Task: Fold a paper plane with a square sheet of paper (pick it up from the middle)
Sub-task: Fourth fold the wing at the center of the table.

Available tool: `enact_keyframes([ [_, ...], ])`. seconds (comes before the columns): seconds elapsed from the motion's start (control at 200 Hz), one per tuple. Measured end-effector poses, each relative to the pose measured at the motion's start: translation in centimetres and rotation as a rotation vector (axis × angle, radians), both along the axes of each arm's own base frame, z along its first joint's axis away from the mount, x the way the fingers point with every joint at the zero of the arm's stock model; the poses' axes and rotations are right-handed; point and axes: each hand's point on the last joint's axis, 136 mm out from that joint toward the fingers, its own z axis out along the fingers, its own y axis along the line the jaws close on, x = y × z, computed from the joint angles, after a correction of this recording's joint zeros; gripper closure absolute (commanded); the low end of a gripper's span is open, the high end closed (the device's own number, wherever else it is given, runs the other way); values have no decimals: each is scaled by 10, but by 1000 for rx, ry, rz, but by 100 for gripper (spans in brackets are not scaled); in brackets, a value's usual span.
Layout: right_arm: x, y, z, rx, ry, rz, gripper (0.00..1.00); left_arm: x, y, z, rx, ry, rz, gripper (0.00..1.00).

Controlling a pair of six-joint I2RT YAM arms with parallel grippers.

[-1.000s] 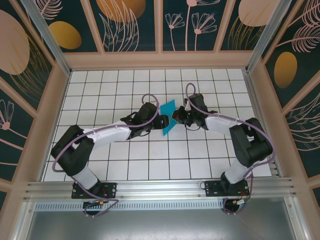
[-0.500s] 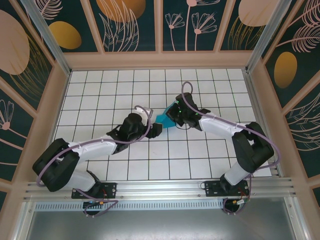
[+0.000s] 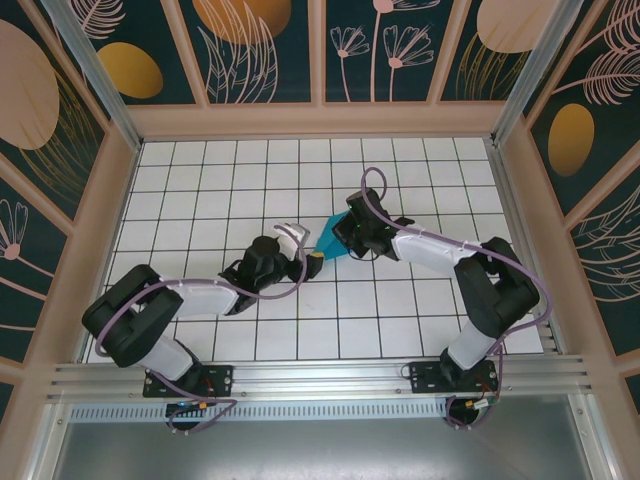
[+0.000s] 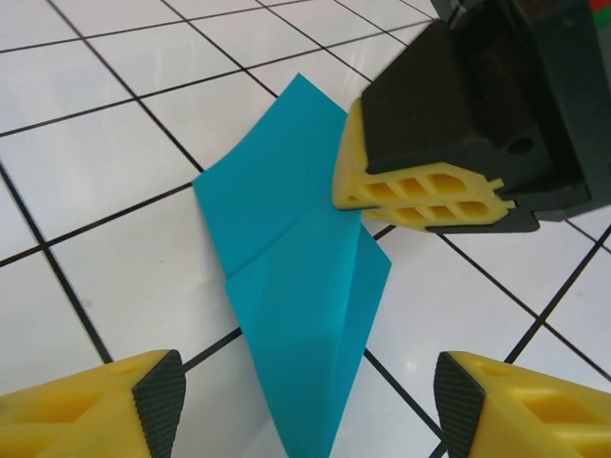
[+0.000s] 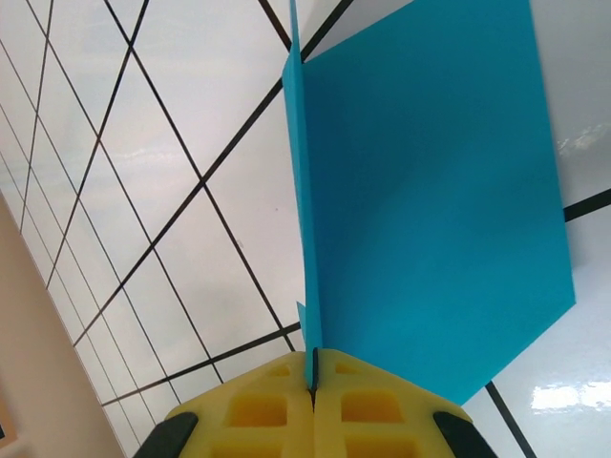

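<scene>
The teal-blue sheet of paper (image 4: 286, 286) is folded into a narrow pointed shape with a centre crease, and its tip is held above the white tiles. My right gripper (image 5: 313, 367) is shut on the folded edge, so one flap (image 5: 430, 191) spreads flat while another stands upright. From above, the paper (image 3: 328, 238) sits mid-table just left of my right gripper (image 3: 347, 236). My left gripper (image 4: 307, 405) is open, its pads either side of the paper's tip without touching it. In the top view my left gripper (image 3: 304, 249) is just left of the paper.
The white gridded table (image 3: 230, 190) is boxed in by wooden walls (image 3: 100, 230) on three sides. A metal rail (image 3: 320, 375) carrying both arm bases runs along the near edge. The right gripper's yellow fingers (image 4: 420, 196) stand close ahead of my left gripper.
My left gripper has backed off the paper toward the near left, and its jaws now stand wider. The right gripper has barely shifted and holds the paper at about the same height.
</scene>
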Motion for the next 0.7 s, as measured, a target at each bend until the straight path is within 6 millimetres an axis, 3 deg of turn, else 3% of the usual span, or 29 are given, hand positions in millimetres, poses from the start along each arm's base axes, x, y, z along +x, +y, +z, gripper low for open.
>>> enact_keyframes([
  [0.325, -7, 2, -15, 1, 62, 12, 100, 10, -21, -36, 82, 2, -87, 49],
  [0.606, -11, 4, -16, 18, 95, 20, 100, 14, -25, -44, 126, -29, -110, 70],
  [0.701, -11, 3, -15, 20, 99, 21, 93, 15, -25, -44, 131, -36, -113, 77],
])
